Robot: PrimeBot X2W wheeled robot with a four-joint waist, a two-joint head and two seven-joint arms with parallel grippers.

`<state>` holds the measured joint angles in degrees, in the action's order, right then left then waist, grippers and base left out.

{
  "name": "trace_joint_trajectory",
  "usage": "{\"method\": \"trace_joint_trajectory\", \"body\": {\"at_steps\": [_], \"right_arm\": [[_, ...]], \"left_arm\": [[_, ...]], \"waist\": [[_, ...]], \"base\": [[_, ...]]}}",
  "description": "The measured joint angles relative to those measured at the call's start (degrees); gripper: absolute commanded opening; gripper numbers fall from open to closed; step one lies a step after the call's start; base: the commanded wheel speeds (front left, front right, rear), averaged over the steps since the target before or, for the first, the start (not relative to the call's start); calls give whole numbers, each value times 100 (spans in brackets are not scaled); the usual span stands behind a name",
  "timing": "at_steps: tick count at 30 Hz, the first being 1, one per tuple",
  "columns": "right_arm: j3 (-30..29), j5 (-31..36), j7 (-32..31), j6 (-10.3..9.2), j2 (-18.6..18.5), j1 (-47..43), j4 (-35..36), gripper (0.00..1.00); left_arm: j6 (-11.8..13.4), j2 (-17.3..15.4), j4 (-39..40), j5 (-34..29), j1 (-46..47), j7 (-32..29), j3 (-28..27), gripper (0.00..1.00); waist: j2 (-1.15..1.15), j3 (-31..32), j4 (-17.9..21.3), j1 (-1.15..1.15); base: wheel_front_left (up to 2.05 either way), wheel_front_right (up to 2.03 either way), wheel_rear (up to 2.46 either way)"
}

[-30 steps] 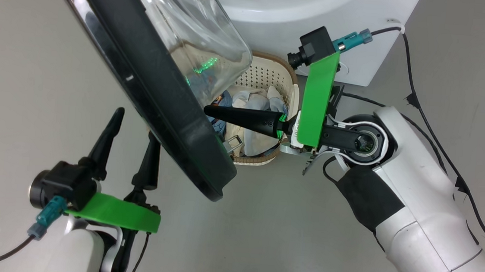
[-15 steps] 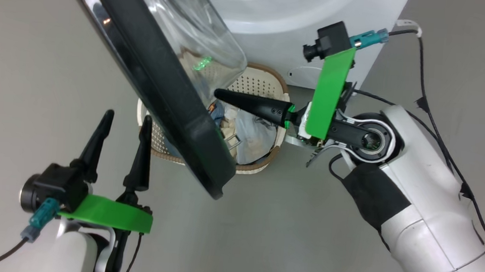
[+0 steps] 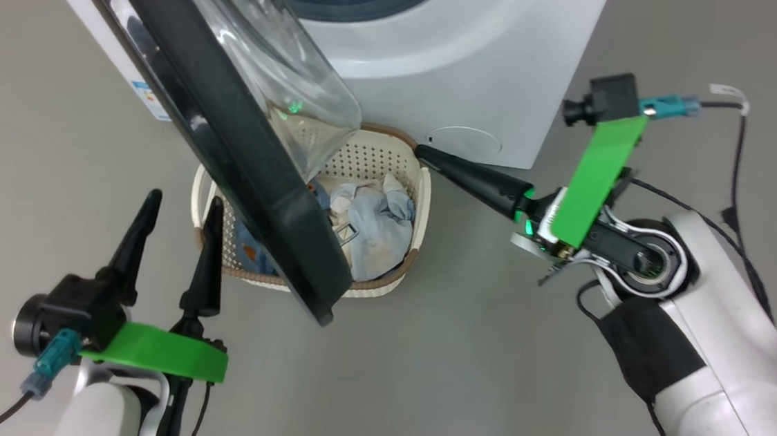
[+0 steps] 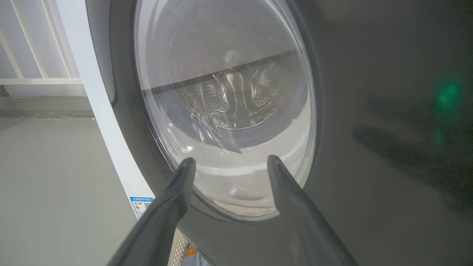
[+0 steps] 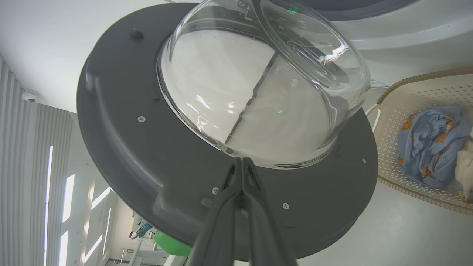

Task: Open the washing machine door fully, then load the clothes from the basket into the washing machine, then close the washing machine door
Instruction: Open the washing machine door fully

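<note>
glossy black round washing machine door (image 3: 221, 142): being left swung wide | right fingers (image 3: 461, 175): shut, empty, being drawn back from it | left fingers (image 3: 205, 259): being held wide | next: loading judged near

Washing machine door (image 3: 252, 193) stands open above cream basket (image 3: 373, 160); clothes (image 3: 377, 227) heaped inside; white washing machine (image 3: 484, 59) behind.
</note>
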<state>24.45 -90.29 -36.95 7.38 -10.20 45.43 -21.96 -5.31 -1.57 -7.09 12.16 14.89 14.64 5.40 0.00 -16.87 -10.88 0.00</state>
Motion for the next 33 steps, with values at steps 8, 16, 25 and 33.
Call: {"method": "trace_joint_trajectory", "body": {"at_steps": [8, 16, 25, 33], "right_arm": [[-227, 235, 449, 0, -208, -449, 472, 100], [-506, 859, 1094, 0, -304, -883, 1137, 100], [-860, 2139, 2117, 0, -492, -1379, 1814, 100], [-1039, 3386, 2975, 0, -493, -1978, 1987, 100]], "left_arm": [[-57, -3, -47, -65, -105, 0, -133, 100], [-62, -3, -89, -38, -107, 0, -158, 100], [-109, -4, -104, -43, -204, 0, -230, 100], [-111, -7, -102, -87, -385, 0, -360, 100]], "waist": [[0, 101, 194, 0], [0, 151, 344, 0], [0, 252, 430, 0], [0, 371, 539, 0]], "base": [[0, 0, 0], [0, 0, 0], [0, 0, 0], [0, 0, 0]]}}
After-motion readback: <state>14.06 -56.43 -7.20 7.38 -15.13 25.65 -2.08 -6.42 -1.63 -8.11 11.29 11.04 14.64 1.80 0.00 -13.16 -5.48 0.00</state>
